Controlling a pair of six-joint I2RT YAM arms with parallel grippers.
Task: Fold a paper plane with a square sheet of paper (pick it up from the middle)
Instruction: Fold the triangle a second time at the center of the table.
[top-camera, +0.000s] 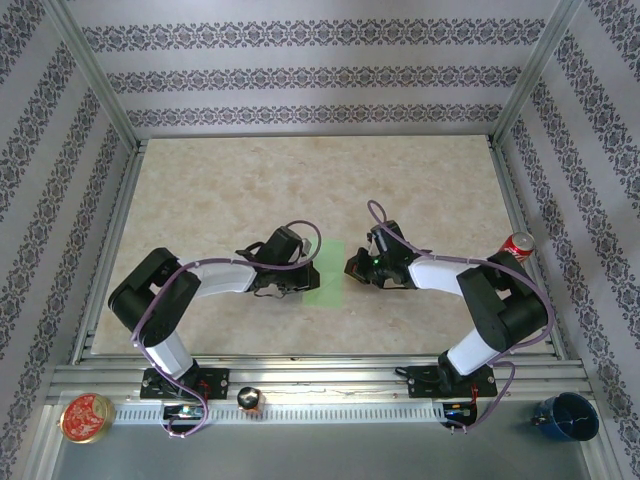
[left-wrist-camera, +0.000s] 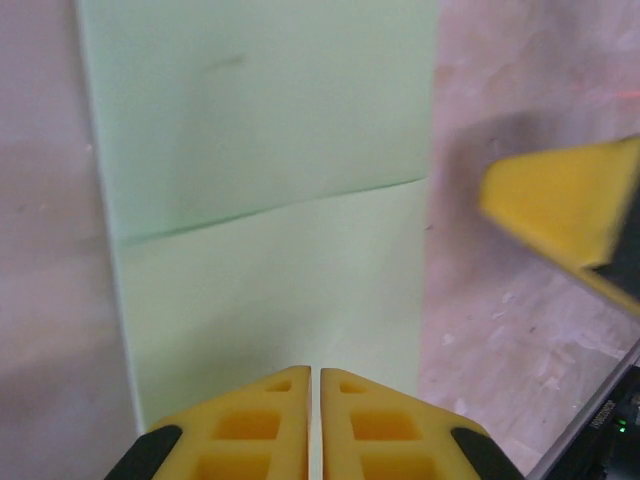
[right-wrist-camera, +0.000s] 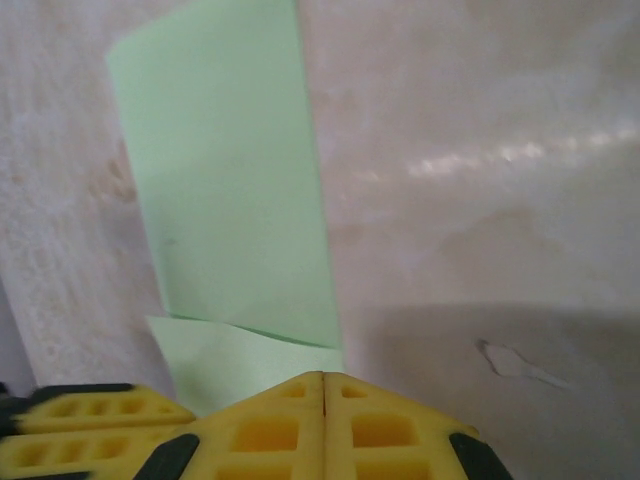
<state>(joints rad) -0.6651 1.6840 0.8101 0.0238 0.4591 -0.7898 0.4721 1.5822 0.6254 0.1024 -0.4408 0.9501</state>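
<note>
The left fingers (left-wrist-camera: 250, 432) and right fingers (right-wrist-camera: 265, 432) are closed. They hover close to the folded paper (top-camera: 325, 272) at centre, probably to flatten its crease.

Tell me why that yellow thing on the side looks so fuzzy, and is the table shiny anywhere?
Left wrist view: the right gripper is smeared, probably from motion, while the green paper looks sharp. Right wrist view: white glare streaks the table, with a dark shadow lower down. Top view: even light, nothing fuzzy.

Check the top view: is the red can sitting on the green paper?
No: the red can sits near the right edge of the table, well apart from the green paper in the middle.
</note>
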